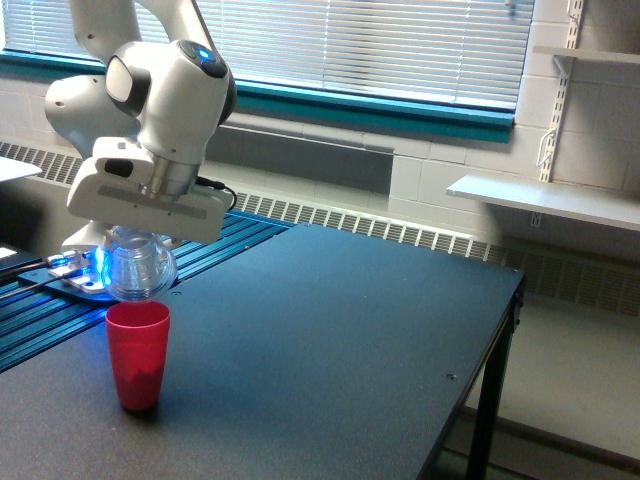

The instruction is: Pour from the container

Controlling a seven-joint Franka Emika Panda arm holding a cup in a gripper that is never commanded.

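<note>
Window blinds [370, 45] fill the back wall above a teal sill, and a white shelf [545, 200] sticks out on the exterior view's right. Below them a big dark table [330, 340] takes up most of the room. Blue rails [215, 245] run along its left edge. Over the table's left part hangs the white robot arm [150, 95]. Its gripper [135, 240] points down and is closed around the container [138, 270], a small round clear jar. The jar hangs just above the red cup [138, 355], not touching it. The cup stands upright on the table, with something dark low inside
</note>
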